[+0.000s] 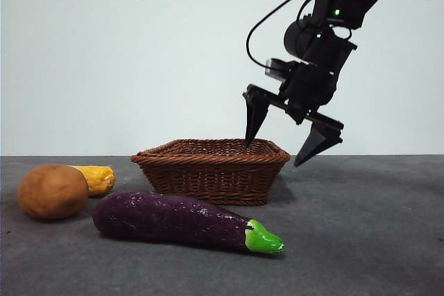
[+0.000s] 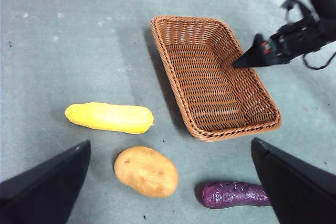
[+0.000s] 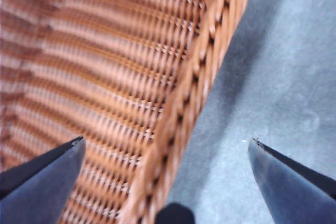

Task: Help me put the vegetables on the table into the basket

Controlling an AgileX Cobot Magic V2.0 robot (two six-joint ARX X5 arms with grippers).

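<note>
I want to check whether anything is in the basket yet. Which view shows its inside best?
The left wrist view: it looks down into the whole basket, which holds nothing. The front view shows only its side wall; the right wrist view, a blurred close-up of one rim.

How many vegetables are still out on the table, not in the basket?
3, all outside the empty brown wicker basket: a long purple eggplant in front of it, a round brown potato to its side, and a yellow-orange piece just behind the potato. None looks hidden.

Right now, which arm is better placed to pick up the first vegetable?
Left, probably. The left gripper is open above the potato and eggplant, while the right gripper straddles the basket rim.
</note>
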